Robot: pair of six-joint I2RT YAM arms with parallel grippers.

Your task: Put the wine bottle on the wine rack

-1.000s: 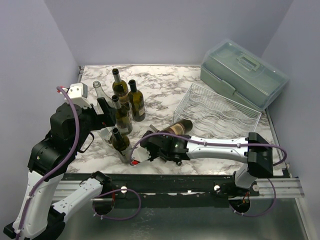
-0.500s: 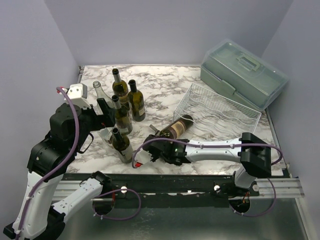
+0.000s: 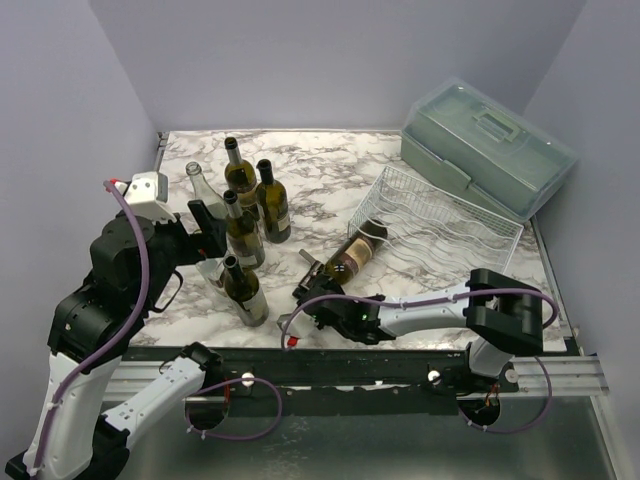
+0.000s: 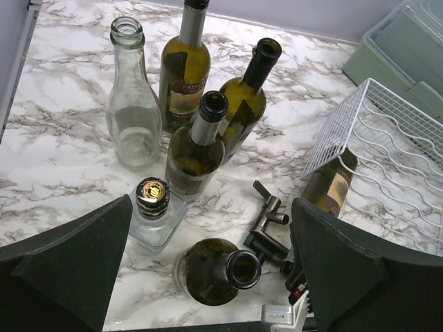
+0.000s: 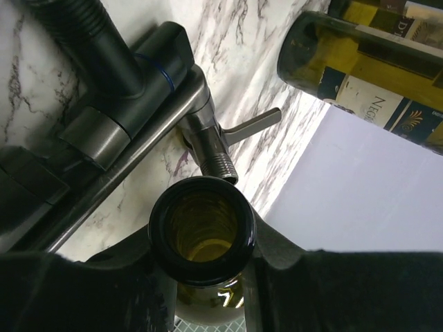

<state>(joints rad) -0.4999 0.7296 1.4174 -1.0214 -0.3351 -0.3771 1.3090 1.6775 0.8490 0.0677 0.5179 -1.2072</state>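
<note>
The right gripper (image 5: 202, 252) pinched the neck of the wine bottle (image 3: 352, 256), likely to push it onto the wine rack (image 3: 445, 228); the left gripper (image 4: 211, 207) hung open.

A wine bottle (image 3: 352, 256) lies tilted on the marble worktop (image 3: 330, 190), base at the near-left corner of the wine rack (image 3: 445, 225), neck in the right gripper (image 3: 312, 298). Upright bottles (image 3: 245, 235) cluster beside the left gripper (image 3: 205, 222). A grey-green lidded box (image 3: 490, 145) sits behind the rack.
</note>
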